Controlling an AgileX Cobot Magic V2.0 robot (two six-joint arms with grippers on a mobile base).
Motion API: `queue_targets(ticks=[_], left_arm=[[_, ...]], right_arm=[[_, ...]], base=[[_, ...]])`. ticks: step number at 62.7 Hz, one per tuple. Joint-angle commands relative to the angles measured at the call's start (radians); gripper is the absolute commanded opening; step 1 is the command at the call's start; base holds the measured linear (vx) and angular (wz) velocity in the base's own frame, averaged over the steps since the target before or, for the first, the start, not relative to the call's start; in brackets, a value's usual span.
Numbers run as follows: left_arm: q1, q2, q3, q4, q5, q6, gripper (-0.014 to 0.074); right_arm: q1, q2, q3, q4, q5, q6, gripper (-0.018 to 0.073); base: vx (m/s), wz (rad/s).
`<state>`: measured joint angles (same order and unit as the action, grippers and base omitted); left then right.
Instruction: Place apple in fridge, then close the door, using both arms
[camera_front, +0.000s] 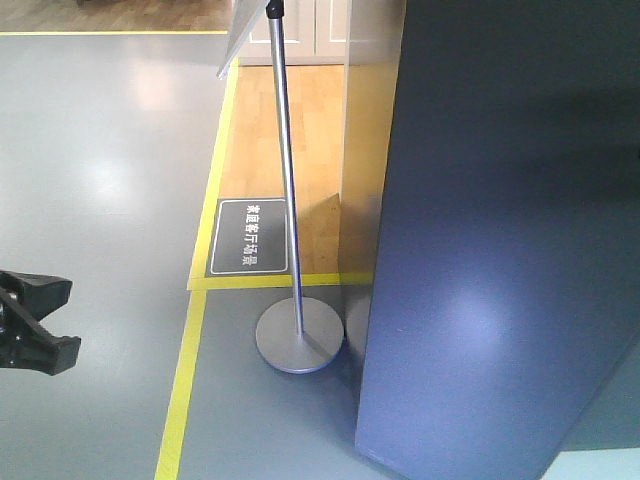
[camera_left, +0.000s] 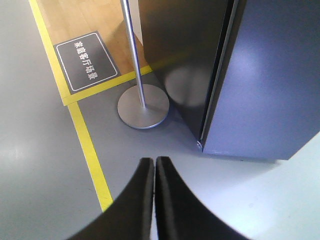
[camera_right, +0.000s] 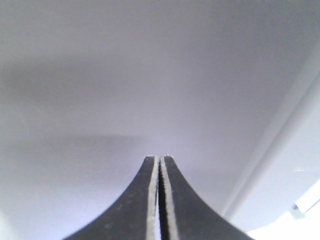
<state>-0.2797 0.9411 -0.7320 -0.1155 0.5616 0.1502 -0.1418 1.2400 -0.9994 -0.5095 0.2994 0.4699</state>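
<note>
The fridge (camera_front: 500, 250) fills the right of the front view as a tall dark grey flat face. In the left wrist view its dark side (camera_left: 180, 60) meets the door's grey outer face (camera_left: 270, 80) along a thin seam. My left gripper (camera_left: 153, 161) is shut and empty, hanging over the grey floor in front of the fridge's lower corner. A black part of my left arm (camera_front: 35, 322) shows at the left edge of the front view. My right gripper (camera_right: 160, 158) is shut and empty, its tips close to a flat grey surface (camera_right: 150, 75). The apple is out of view.
A metal sign stand with a round base (camera_front: 299, 336) and thin pole (camera_front: 285, 150) stands just left of the fridge; it also shows in the left wrist view (camera_left: 143, 106). Yellow floor tape (camera_front: 185, 380) borders a wooden floor with a black floor label (camera_front: 249, 237).
</note>
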Motion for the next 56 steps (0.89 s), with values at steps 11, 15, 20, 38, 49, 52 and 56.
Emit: queue_targets(ticks=[11, 15, 20, 38, 49, 52, 56], left_arm=[[0.002, -0.012, -0.027, -0.008, -0.056, -0.007, -0.0006], [0.002, -0.012, -0.027, -0.008, -0.056, -0.007, -0.0006], [0.002, -0.012, -0.027, -0.008, -0.056, -0.007, -0.0006], [0.002, -0.012, -0.027, -0.008, -0.056, -0.007, -0.0006], [0.002, -0.012, -0.027, -0.008, -0.056, -0.007, -0.0006], [0.002, -0.012, -0.027, -0.008, -0.056, -0.007, -0.0006], [0.002, -0.012, -0.027, -0.008, -0.056, -0.007, -0.0006]], right_arm=[[-0.056, 0.114, -0.119, 0.025, -0.135, -0.002, -0.0003], [-0.056, 0.15, -0.151, 0.025, -0.142, -0.003, -0.0003], [-0.056, 0.195, -0.192, 0.023, -0.155, -0.016, -0.0003], [-0.056, 0.355, -0.353, 0.022, -0.217, -0.02, -0.0003], [-0.056, 0.451, -0.462, 0.018, -0.218, -0.024, -0.0003], [-0.056, 0.478, -0.493, 0.018, -0.221, -0.024, -0.0003], [-0.056, 0.505, -0.524, 0.018, -0.224, -0.024, -0.0003]], base=[[0.0, 0.0], [0.0, 0.0], [0.0, 0.0], [0.0, 0.0], [0.0, 0.0], [0.0, 0.0], [0.0, 0.0]])
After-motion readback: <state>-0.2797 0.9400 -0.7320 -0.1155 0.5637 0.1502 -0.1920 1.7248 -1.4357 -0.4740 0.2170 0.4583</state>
